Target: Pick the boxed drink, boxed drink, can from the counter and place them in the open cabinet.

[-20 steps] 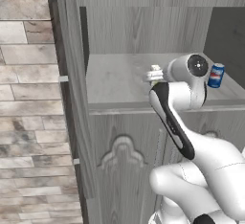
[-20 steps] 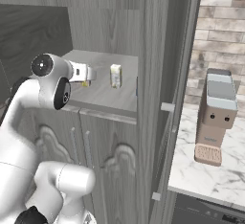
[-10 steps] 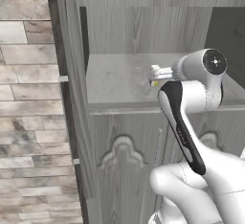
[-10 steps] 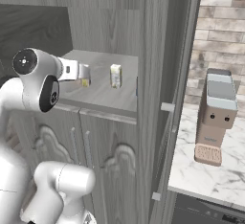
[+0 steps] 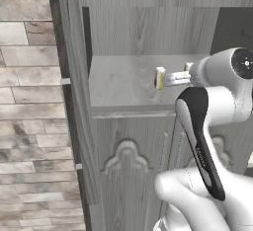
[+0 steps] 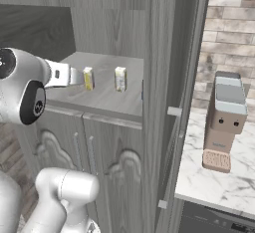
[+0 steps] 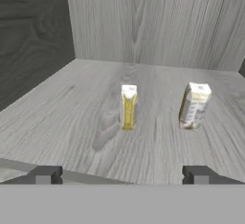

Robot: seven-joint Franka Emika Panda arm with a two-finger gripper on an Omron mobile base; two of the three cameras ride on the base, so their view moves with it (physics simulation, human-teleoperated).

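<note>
Tool (image 7: 121,175) released and empty before two upright boxed drinks (image 7: 128,106) on the open cabinet (image 5: 123,79) shelf; cartons likely light, crushable, best pinched across flat sides.

The arm (image 5: 217,101) is made of smooth, glossy white shells with rounded shapes. A long black band with a slightly curved outline is seen along one link in the left base view, and thin pale lettering is printed on it, too small to be read. The joint near the wrist is closed by a round dark cap (image 5: 244,62) with a small light mark in its middle; a second such cap (image 6: 38,107) is seen in the right base view. The wrist is continued by a flat, pale grey piece (image 6: 61,74). The fingertips (image 7: 44,174) are small, dark grey, square blocks.
</note>
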